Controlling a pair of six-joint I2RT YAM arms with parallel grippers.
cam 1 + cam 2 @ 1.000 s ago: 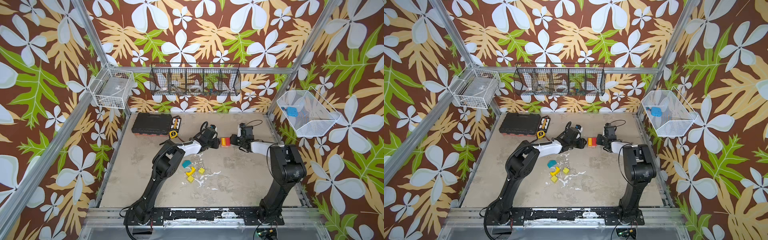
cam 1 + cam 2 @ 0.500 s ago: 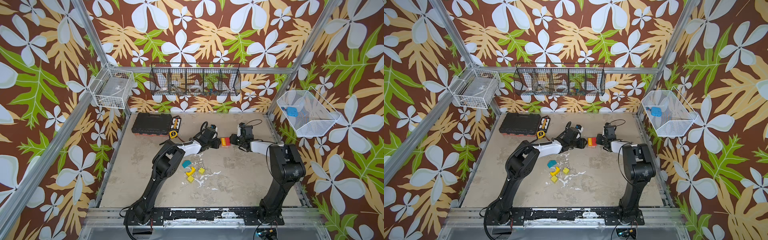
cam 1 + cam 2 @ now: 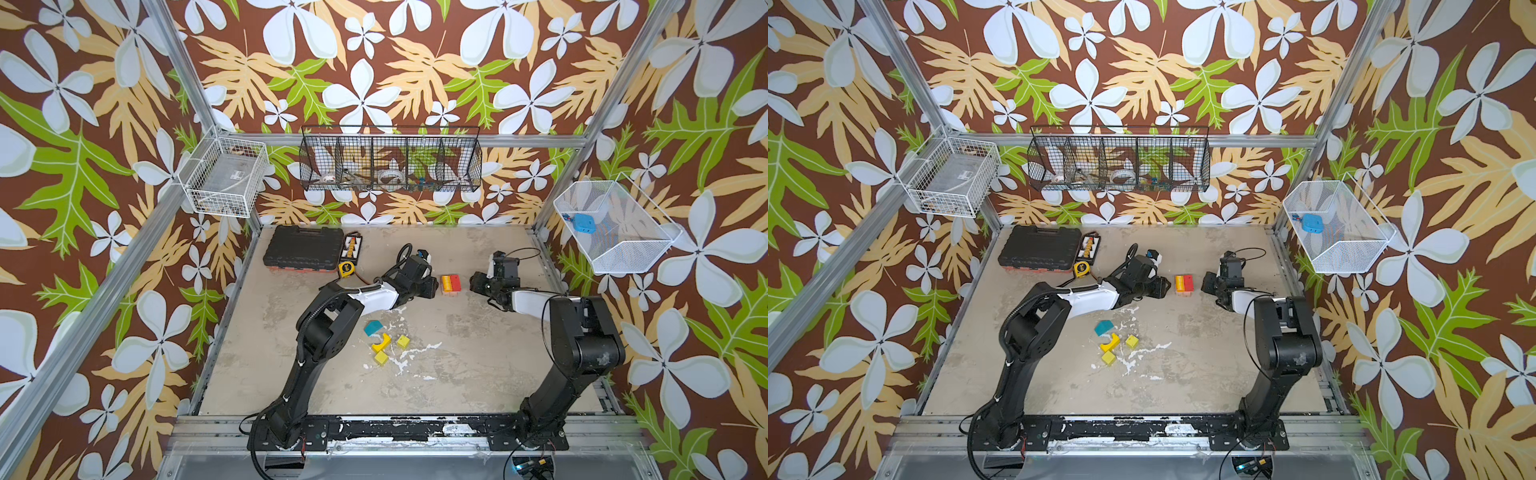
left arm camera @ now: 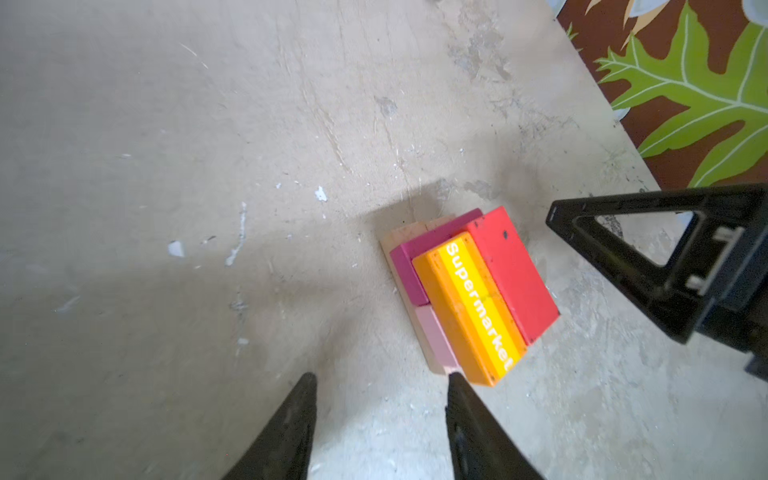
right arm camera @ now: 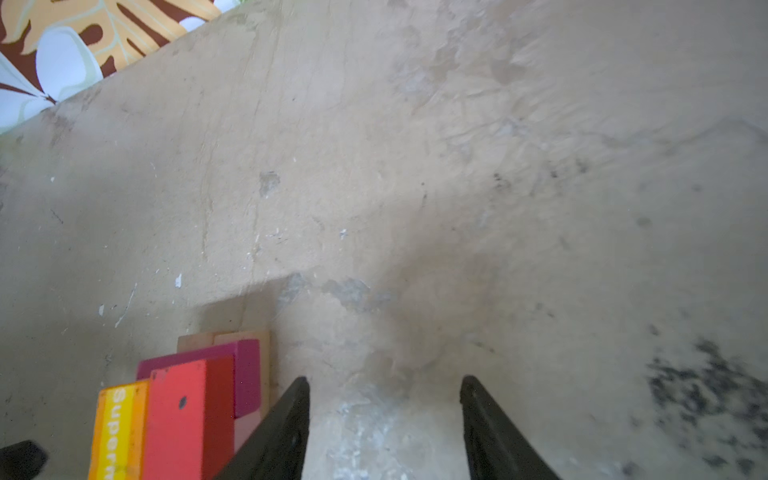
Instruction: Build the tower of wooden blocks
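Scuffed beige tabletop between floral walls. At far middle, one low tower: two tan planks at bottom, one magenta block and one pink block on those, one orange block lettered "Supermarket" beside one red block on top. Nearer the front, four loose pieces: one teal block, one yellow arch, two yellow cubes. Two grippers flanking tower: left gripper spread apart, empty, one fingertip just beside pink corner; right gripper spread apart, empty.

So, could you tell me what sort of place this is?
Likely a robot test cell: two arms bolted to a rail, an aluminium frame with leaf-print walls, and hanging wire baskets.
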